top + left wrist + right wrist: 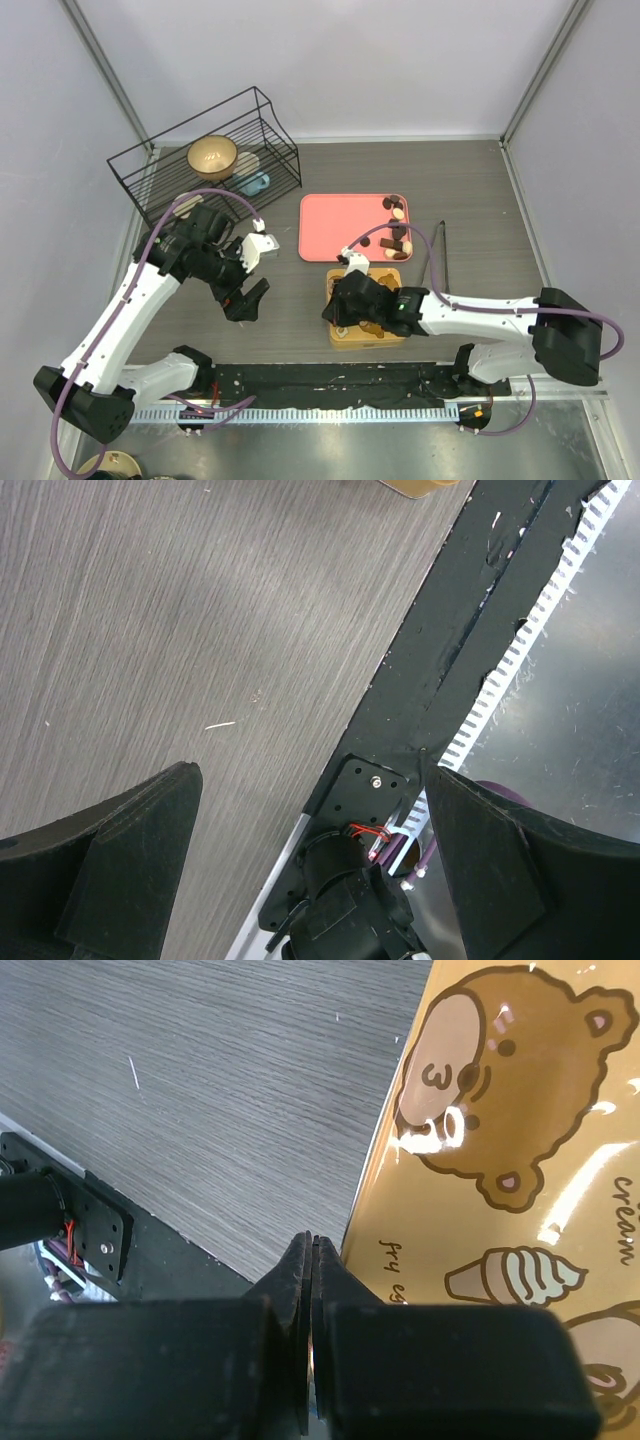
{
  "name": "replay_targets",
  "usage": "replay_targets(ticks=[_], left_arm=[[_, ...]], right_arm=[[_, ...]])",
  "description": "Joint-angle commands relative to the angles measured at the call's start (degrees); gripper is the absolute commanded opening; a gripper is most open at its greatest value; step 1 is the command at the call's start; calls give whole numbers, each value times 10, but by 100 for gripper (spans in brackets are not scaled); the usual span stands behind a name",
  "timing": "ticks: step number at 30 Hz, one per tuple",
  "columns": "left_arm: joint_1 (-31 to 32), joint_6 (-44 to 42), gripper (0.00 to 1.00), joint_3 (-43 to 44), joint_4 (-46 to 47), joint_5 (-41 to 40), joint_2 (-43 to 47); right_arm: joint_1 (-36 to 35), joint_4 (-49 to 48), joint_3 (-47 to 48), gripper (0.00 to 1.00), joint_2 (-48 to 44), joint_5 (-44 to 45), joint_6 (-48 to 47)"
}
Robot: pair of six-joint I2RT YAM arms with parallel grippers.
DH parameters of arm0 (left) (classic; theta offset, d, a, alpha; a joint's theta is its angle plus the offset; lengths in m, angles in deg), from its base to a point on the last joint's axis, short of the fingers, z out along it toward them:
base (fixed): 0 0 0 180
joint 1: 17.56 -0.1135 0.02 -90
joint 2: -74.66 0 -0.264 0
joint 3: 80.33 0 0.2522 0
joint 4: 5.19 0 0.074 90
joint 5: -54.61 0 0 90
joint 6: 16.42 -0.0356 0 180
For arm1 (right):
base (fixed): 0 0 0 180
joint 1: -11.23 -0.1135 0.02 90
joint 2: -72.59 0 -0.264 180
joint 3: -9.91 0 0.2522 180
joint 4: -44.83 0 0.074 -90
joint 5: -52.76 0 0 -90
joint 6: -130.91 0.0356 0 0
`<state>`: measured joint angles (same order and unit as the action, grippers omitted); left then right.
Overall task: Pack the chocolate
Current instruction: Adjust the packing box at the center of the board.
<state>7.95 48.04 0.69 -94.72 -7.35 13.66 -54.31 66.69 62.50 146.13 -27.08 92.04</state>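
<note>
Several small brown chocolates [396,206] lie on the right side of the pink tray [340,228], more at its lower right corner [396,245]. The gold tin [385,335] stands just in front of the tray, its bear-printed lid [500,1140] filling the right part of the right wrist view. My right gripper [338,312] is over the tin's left edge; its jaws [312,1245] are shut, with the lid's thin rim running in between them. My left gripper [248,298] hovers open and empty over bare table left of the tin; it also shows in the left wrist view [310,780].
A black wire basket [280,150] at the back left holds a tan bowl [212,155] and a small blue object [256,184]. Black tongs [437,250] lie right of the tray. The black base strip [330,385] runs along the near edge.
</note>
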Motion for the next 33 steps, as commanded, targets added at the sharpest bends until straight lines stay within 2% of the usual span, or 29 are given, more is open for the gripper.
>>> replay_targets(ticks=[1,7,11,23,29,33], left_arm=[[3,0,100,20,-6,0,10],[3,-4,100,23,-9,2,9],[3,-3,100,23,-8,5,9],[3,4,100,21,-3,-2,11],[2,4,100,23,-3,-3,11],[2,4,100,23,-2,-4,12]], right_arm=[[-3,17,41,1,-29,19,-15],[1,68,85,1,-103,50,-37],[29,93,57,1,-133,50,-32],[33,37,-24,1,-56,-36,-10],[31,39,-6,1,-42,-44,-23],[32,81,44,1,-59,-24,-45]])
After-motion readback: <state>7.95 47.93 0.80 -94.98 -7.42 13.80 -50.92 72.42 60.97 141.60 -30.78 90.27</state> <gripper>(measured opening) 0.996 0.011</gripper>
